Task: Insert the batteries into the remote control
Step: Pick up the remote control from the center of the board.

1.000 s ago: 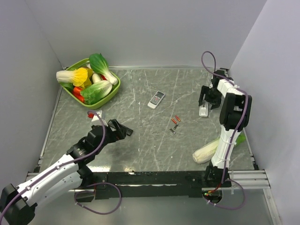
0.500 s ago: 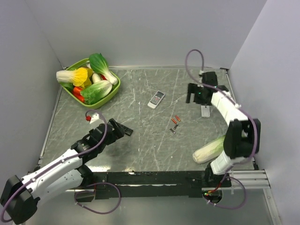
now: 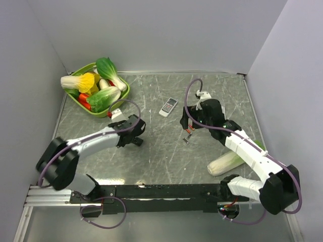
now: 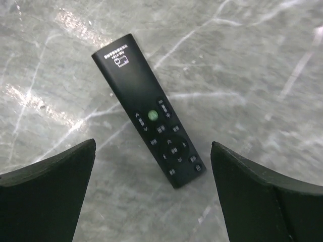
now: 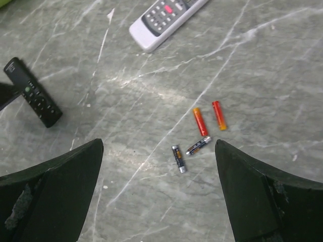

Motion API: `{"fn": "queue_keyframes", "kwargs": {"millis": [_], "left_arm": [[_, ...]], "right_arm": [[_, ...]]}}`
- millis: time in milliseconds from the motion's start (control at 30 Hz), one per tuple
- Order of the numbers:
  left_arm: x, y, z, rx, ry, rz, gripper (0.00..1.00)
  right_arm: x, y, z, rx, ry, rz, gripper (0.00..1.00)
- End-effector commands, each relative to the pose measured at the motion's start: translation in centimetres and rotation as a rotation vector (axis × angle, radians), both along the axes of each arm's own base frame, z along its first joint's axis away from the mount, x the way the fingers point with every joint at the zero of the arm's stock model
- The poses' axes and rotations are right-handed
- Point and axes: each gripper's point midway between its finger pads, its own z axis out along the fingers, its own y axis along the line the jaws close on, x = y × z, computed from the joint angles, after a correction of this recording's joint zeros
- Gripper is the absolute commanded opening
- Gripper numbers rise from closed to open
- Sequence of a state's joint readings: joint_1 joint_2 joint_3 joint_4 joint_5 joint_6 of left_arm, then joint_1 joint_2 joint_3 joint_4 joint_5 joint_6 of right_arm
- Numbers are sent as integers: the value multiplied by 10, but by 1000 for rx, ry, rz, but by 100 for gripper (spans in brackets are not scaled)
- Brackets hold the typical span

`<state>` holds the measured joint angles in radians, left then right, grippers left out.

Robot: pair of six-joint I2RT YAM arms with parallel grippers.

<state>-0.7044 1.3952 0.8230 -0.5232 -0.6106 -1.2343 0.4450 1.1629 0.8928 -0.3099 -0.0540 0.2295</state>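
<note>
Four batteries [image 5: 200, 121] lie loose and close together on the bench [image 5: 282, 60], directly under my right pincer [image 5: 158, 171], whose jaws stand wide apart and empty. Two are orange-red, two dark with silvery ends. I judge them light, rigid, smooth and apt to roll, so I would pinch one across its middle. My left pincer [image 4: 154, 171], also spread wide and empty, hangs over the black remote [image 4: 149, 128], which lies buttons up. A white remote [image 5: 164, 17] lies beyond the batteries. The bench is glossy grey with pale veins, and plain grey walls enclose three sides.
</note>
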Motion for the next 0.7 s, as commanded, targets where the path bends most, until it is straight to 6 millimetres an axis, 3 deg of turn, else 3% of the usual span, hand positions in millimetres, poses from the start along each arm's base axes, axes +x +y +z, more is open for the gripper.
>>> {"fn": "queue_keyframes", "kwargs": {"millis": [0, 133, 200, 333, 400, 467, 500, 533, 567, 600, 633, 667], "left_arm": [[2, 15, -12, 163, 98, 45, 99], [2, 16, -18, 198, 138, 54, 97], [3, 15, -10, 173, 111, 49, 97], [5, 25, 11, 141, 52, 54, 98], [6, 34, 25, 132, 18, 62, 98], [5, 46, 39, 124, -12, 68, 99], [4, 50, 44, 118, -26, 69, 99], [3, 60, 46, 114, -28, 84, 99], [2, 64, 60, 93, -73, 77, 99], [1, 69, 66, 82, -92, 82, 99], [-1, 79, 68, 78, -100, 94, 99], [-4, 83, 85, 57, -158, 81, 99]], "right_arm": [[-8, 18, 11, 67, -84, 44, 99], [-24, 41, 11, 95, -124, 207, 99], [-28, 52, 5, 87, -123, 286, 99], [-43, 102, -1, 84, -155, 512, 99], [-45, 122, -20, 35, -131, 590, 99], [-46, 152, -20, -17, -208, 693, 99], [-46, 163, -40, -54, -172, 718, 98], [-46, 171, -47, -74, -169, 735, 98], [-49, 187, -45, -82, -189, 770, 98], [-46, 192, -63, -109, -162, 774, 97], [-45, 199, -67, -111, -162, 785, 96], [-46, 210, -75, -120, -161, 810, 95]]}}
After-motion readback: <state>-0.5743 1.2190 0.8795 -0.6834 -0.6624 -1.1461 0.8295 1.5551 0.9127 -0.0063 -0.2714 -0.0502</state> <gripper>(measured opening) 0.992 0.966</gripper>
